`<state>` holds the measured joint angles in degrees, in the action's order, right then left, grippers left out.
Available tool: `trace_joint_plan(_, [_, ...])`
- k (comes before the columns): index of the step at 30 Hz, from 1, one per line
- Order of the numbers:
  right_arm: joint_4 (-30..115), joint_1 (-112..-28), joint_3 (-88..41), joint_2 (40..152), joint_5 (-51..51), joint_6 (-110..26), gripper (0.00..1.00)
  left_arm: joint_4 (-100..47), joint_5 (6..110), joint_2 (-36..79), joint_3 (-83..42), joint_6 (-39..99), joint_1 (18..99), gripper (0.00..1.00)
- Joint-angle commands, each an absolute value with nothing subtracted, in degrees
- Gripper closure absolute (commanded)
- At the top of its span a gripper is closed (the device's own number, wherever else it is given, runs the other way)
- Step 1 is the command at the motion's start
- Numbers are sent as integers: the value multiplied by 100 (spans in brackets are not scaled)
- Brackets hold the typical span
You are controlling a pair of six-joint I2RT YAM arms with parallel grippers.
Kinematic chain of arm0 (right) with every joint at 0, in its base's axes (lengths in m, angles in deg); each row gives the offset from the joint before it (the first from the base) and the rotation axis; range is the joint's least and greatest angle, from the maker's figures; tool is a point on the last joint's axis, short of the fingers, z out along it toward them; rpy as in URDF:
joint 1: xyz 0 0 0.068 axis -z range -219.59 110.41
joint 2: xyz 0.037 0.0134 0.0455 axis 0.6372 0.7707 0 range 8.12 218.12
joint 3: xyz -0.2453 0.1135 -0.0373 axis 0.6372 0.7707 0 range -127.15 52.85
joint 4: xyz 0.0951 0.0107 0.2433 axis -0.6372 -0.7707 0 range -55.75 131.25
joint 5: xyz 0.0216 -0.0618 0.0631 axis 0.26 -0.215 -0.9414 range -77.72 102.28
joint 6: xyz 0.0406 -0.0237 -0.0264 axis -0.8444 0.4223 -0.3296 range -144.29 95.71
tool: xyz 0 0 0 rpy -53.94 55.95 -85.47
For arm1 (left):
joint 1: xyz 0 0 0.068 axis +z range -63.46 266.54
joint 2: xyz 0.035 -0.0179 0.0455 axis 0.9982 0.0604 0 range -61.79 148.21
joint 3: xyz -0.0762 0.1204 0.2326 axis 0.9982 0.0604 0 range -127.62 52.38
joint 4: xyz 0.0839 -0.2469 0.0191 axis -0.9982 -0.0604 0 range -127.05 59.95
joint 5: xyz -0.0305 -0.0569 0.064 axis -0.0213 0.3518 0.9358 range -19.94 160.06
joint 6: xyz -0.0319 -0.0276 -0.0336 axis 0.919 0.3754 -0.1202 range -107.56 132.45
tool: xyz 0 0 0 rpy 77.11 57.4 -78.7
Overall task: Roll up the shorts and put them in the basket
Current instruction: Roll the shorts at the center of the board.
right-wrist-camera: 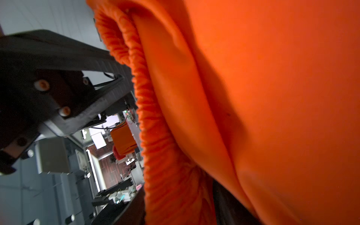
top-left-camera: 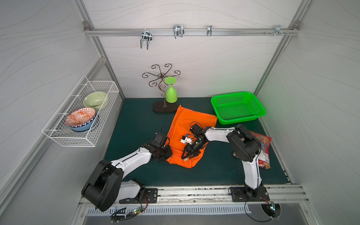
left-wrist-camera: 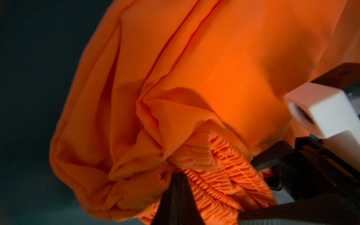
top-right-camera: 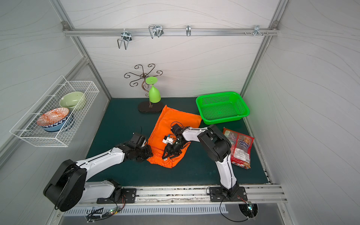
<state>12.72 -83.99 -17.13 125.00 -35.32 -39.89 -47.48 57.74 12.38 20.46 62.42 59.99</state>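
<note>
I have the bright orange cloth shorts (top-left-camera: 187, 120) lying mid-table on the dark green mat (top-left-camera: 136, 120), gathered elastic waistband (left-wrist-camera: 224, 165) toward the arm bases | my left gripper (top-left-camera: 165, 153) is pinched tight on the waistband's left corner | my right gripper (top-left-camera: 188, 154) sits low over the waistband, jaws standing apart

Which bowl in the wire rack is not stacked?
The pale green bowl, on its own toward the back wall; the orange-patterned bowl sits nested on the blue-patterned bowl.
</note>
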Motion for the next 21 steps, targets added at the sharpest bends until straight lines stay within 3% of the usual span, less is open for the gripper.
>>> trace_joint_plan(1, [874,-8291,-1332,12181,-2525,-3778,49,-4942,6387,1482,1971,6237,6131,95])
trace_joint_plan(11, [1009,-8628,-754,11581,-463,-3944,49,-4978,6208,1937,1828,6110,6166,96])
trace_joint_plan(21, [1260,-8807,-513,11712,808,-4335,49,-5243,6291,2203,1647,5998,6166,97])
